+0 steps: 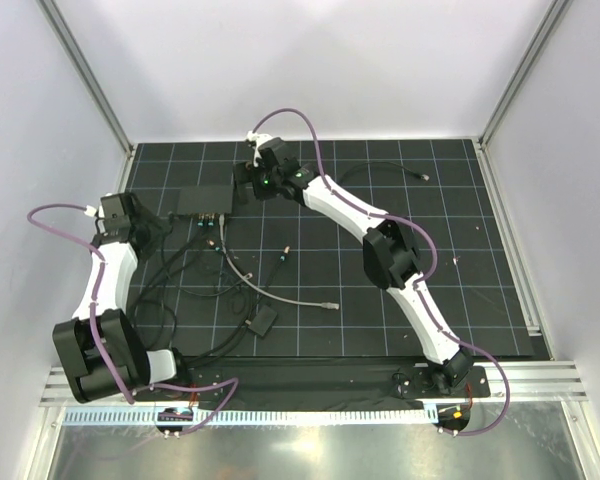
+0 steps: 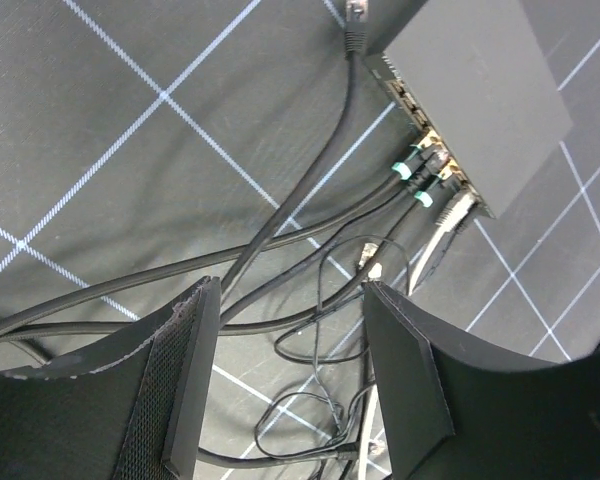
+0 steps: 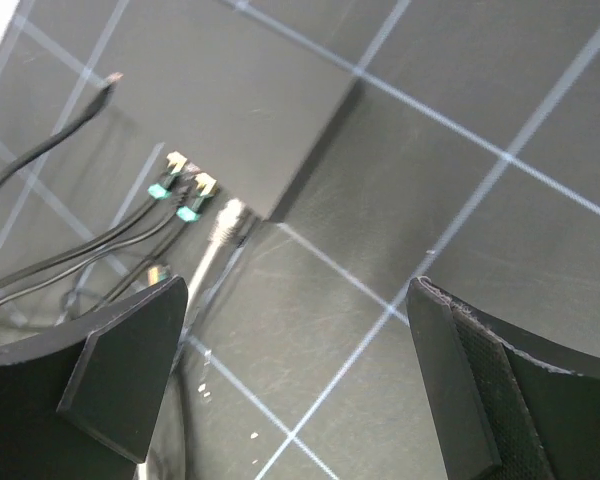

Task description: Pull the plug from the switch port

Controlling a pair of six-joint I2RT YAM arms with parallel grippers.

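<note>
The switch (image 1: 205, 200) lies flat on the gridded mat (image 1: 480, 260), between the two grippers, its port edge turned toward the arm bases. Three plugs sit along that edge, bunched toward one end. Two green plugs (image 2: 412, 170) on black cables stand side by side, and a grey plug (image 2: 456, 214) is just beside them, nearest the switch's corner. Whether each one is fully seated cannot be told. Their cables run away from the port edge and tangle in loose loops on the mat in front of the switch. The left gripper (image 2: 295, 400) hovers off the switch's port side, above those cables, with its jaws apart and nothing between them. As far as shows, its fingers (image 2: 180, 400) touch neither cable nor plug. The right gripper (image 3: 300, 380) hangs just beside the end of the switch where the grey plug is. It is above bare mat, its jaws are spread wide and empty, and it is clear of the switch. A loose plug (image 2: 355, 25) on a black cable lies on the mat at the switch's other end, close to the corner but in no port. Well out from the port edge, a small black block (image 1: 263, 320) lies on a thin cable, and a grey cable end (image 1: 328, 303) lies near it.
</note>
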